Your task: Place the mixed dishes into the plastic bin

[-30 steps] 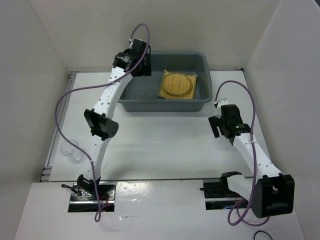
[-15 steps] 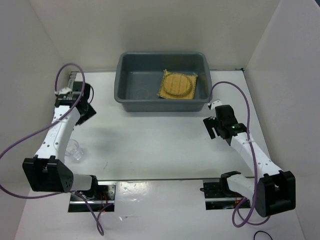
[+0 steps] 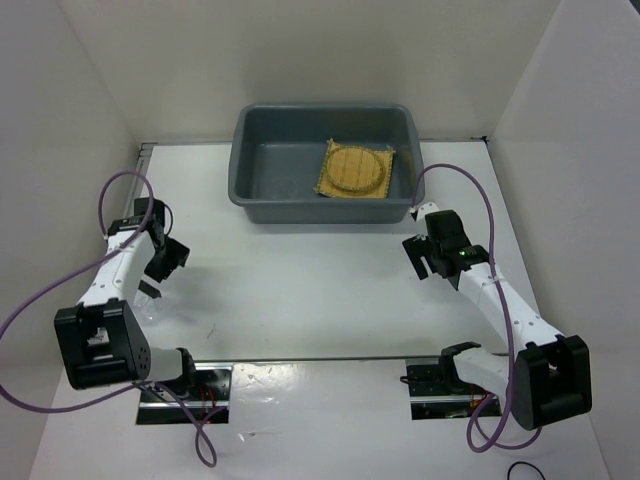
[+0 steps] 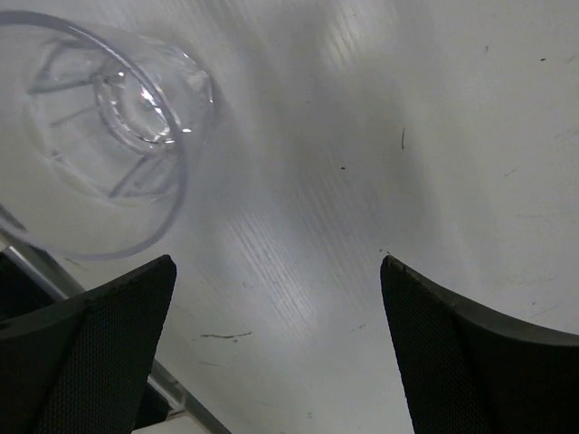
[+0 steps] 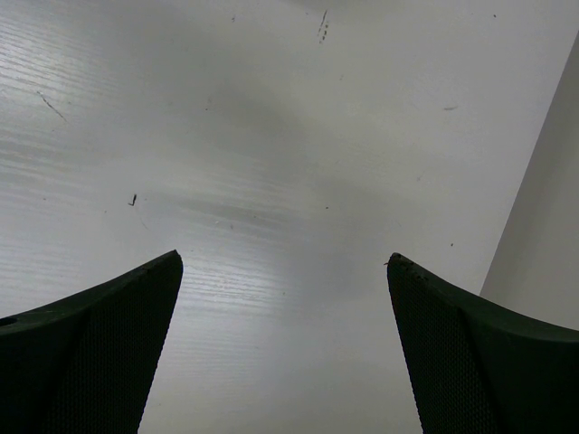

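Note:
The grey plastic bin [image 3: 247, 130] stands at the back centre. In it lies the square yellow woven mat [image 3: 330, 186] with a round orange woven disc [image 3: 355, 168] on top. I cannot make out a second disc. A faint clear glass [image 3: 283, 186] shows on the bin floor. Another clear glass [image 3: 152, 306] stands on the table at the far left; it also shows in the left wrist view [image 4: 109, 127], beyond my left finger. My left gripper [image 3: 150, 288] [image 4: 276, 344] is open and empty just beside it. My right gripper [image 3: 418, 260] [image 5: 285, 344] is open and empty over bare table.
White walls close in the table on the left, back and right. A metal rail [image 4: 54, 271] runs along the left table edge next to the glass. The right wall [image 5: 543, 199] shows near my right gripper. Purple cables loop from both arms.
My left arm has swung from the bin to the table's left side and come down beside the glass. My right gripper has shifted slightly to the left.

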Available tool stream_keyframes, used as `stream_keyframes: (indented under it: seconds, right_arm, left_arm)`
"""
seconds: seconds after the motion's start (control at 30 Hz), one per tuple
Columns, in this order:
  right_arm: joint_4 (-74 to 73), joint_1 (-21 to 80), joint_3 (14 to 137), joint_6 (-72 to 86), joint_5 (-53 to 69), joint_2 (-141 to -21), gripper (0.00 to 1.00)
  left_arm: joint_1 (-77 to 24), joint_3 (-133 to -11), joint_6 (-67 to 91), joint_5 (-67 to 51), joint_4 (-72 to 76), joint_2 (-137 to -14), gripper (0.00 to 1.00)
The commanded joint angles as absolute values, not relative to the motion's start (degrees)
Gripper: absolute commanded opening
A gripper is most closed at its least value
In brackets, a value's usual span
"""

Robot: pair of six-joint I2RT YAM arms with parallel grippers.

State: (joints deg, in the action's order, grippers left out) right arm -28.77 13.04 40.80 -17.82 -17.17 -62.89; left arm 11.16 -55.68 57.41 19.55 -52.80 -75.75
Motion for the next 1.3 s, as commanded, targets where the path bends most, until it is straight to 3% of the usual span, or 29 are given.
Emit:
stream_keyframes:
  seconds: [0.0, 0.13, 0.27, 0.33, 0.4, 0.47, 0.63, 0.8, 0.93, 1.27]
  right_arm:
    - [-27.4, 13.6, 40.8, -17.5, -18.2, -62.5, 0.98]
    - [-27.4, 13.6, 40.8, -17.5, -18.2, -62.5, 0.98]
    - [-27.4, 13.6, 40.8, -17.5, -18.2, -62.0, 0.98]
    - [-26.9, 13.6, 40.8, -17.5, -18.7, -62.0, 0.98]
    - [-26.9, 13.6, 40.8, -17.5, -18.7, -62.0, 0.98]
    - [-26.9, 13.6, 40.8, -17.5, -18.7, -62.0, 0.98]
    - [-26.9, 13.6, 40.8, -17.5, -18.7, -62.0, 0.98]
    - [-26.9, 13.6, 40.8, -17.5, -18.7, -62.0, 0.98]
    - [-26.9, 13.6, 40.8, -17.5, -18.7, -62.0, 0.98]
    - [-26.9, 13.6, 40.8, -17.5, -18.7, -62.0, 0.98]
  left_arm:
    - [12.2, -53.4, 57.9, 16.2, -48.1, -80.4, 0.99]
    - [13.3, -54.0, 57.2, 15.6, -47.5, -85.0, 0.84]
    - [13.3, -56.4, 56.5, 15.1, -47.5, -86.4, 0.52]
    - [13.3, -57.9, 55.4, 15.1, -47.5, -86.4, 0.48]
    - [13.3, -61.7, 53.6, 14.2, -47.5, -86.4, 0.55]
    - [10.4, -65.3, 51.6, 14.2, -48.0, -85.8, 0.67]
    - [7.6, -75.0, 53.7, 23.7, -55.5, -81.7, 0.83]
    - [10.0, -70.2, 60.6, 24.3, -58.0, -71.9, 1.0]
    - [12.6, -63.6, 60.6, 24.3, -55.5, -64.0, 1.0]
    - [20.7, -58.5, 58.9, 24.3, -55.7, -68.0, 1.0]
